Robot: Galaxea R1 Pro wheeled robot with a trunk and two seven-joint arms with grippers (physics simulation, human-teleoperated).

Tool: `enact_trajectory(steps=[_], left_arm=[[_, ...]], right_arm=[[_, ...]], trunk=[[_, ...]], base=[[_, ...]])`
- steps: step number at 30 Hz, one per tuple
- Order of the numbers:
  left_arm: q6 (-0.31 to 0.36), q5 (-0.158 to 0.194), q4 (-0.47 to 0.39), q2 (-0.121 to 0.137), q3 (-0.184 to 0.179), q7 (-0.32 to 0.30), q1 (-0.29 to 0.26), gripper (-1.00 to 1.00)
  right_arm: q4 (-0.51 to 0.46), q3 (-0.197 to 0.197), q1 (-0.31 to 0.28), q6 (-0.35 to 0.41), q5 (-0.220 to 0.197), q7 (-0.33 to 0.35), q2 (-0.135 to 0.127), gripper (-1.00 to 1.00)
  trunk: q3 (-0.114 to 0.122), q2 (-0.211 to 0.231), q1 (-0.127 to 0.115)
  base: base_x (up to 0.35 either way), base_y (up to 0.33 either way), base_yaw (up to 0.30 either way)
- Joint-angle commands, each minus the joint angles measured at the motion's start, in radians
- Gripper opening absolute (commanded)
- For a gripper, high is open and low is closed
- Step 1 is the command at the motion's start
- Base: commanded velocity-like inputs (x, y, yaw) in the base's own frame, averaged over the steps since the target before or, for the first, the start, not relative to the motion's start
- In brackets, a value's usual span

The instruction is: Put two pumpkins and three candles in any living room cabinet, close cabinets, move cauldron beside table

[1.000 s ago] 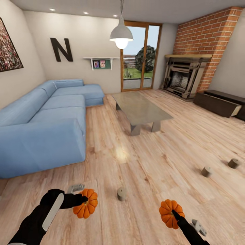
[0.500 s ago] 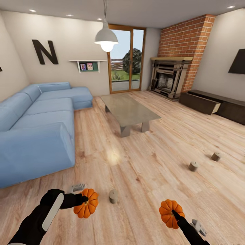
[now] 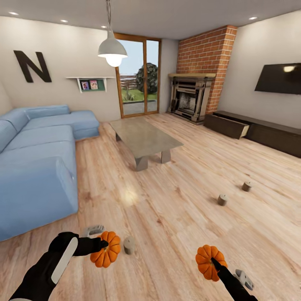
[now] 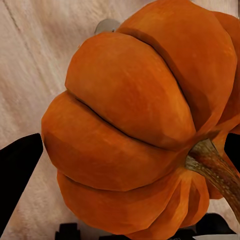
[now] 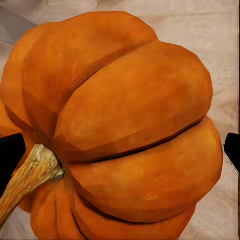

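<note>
Head view shows both arms carrying: the left claw (image 3: 101, 246) is clamped on one pumpkin (image 3: 106, 249), and the right claw (image 3: 214, 263) grips the other pumpkin (image 3: 209, 261), both held low over the wood floor (image 3: 175, 209). In the left wrist view the pumpkin (image 4: 140, 125) sits between the dark fingers, stem to one side; the right wrist view gives the same for its pumpkin (image 5: 120, 130).

The step in hand looks like transport to the cabinet (image 3: 255, 131) along the far right wall, where one drawer (image 3: 228, 125) stands pulled out. Doing it well probably means keeping both grips firm and level while the base drives, and steering between the candles: one candle (image 3: 128, 246) stands just beside the left pumpkin, two more (image 3: 223, 200) (image 3: 247, 186) lie on the way toward the drawer. How deep each pumpkin sits in its claw is hard to tell, since it crowds the wrist pictures.
</note>
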Motion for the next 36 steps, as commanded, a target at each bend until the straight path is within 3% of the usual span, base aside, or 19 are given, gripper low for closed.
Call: enact_trajectory(steps=[1,15,22,36], left_arm=[[0.003,0.002,-0.001,0.002,-0.002,0.001,-0.001,-1.0],[0.003,0.003,-0.019,0.003,-0.005,0.001,0.0,-1.0],[0.003,0.002,-0.02,0.0,-0.007,0.003,0.0,-1.0],[0.003,0.002,-0.02,-0.001,-0.027,0.007,0.0,-1.0]], right_arm=[[0.002,-0.001,-0.001,-0.001,-0.007,0.004,-0.001,-1.0],[0.001,-0.001,-0.001,0.0,-0.008,0.005,-0.002,-1.0],[0.001,-0.001,-0.001,0.003,-0.008,0.007,-0.002,-1.0],[0.003,-0.001,-0.001,0.005,-0.008,0.006,-0.002,-1.0]], trunk=[[0.0,0.0,0.0],[0.016,0.0,0.0],[0.019,0.0,0.0],[0.029,0.0,0.0]], base=[[0.055,0.0,-0.226],[0.276,-0.018,-0.226],[0.261,-0.193,-0.118],[0.237,-0.236,-0.261]])
